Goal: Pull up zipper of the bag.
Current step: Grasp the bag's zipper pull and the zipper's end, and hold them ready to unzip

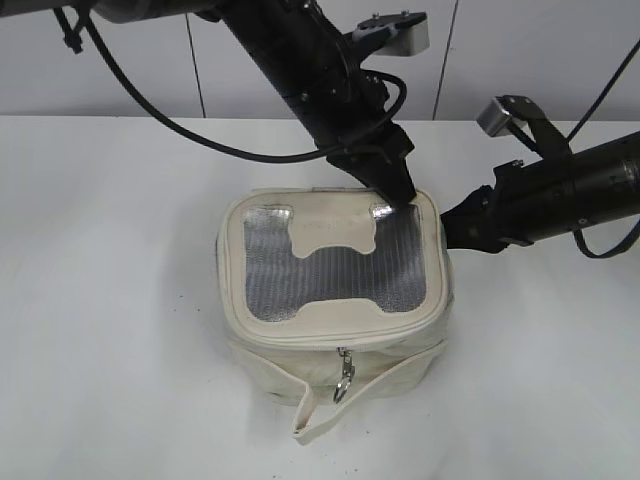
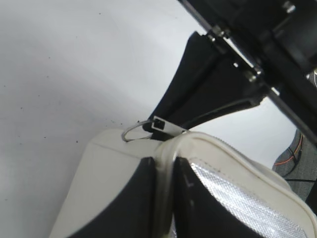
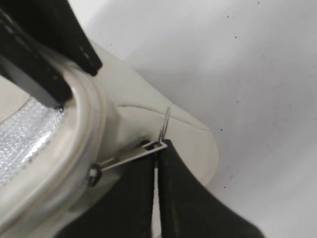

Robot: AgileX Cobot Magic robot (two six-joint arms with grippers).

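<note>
at the middle of the white tabletop [image 1: 110, 300] sits the small boxy cream-white fabric bag [image 1: 335, 340], its grey mesh lid with the cream h-shaped patch facing up and a cream strap trailing off its front. the cream zip line [image 1: 335, 338] runs round the lid rim, and one small silver metal pull with a ring [image 1: 344, 376] hangs loose at the front centre.

the left gripper [image 2: 165, 198] comes down on the far right corner of the lid. its two black fingers straddle the raised rim there, closed narrow onto the fabric edge, most likely to pin the bag so it will not slide or lift when the slider is drawn.

the right gripper [image 3: 155, 171] reaches in from the right side at the same corner. its fingers are pressed almost together on the flat tab of the second silver pull [image 3: 133, 154], whose ring [image 3: 165, 124] stands up just above the fingertips. holding the tab near the slider should give a firm tug along the rim.

judging by this, the brace and the grip are set and the pull along the zip line is the step in hand; the thin tab could slip out.
</note>
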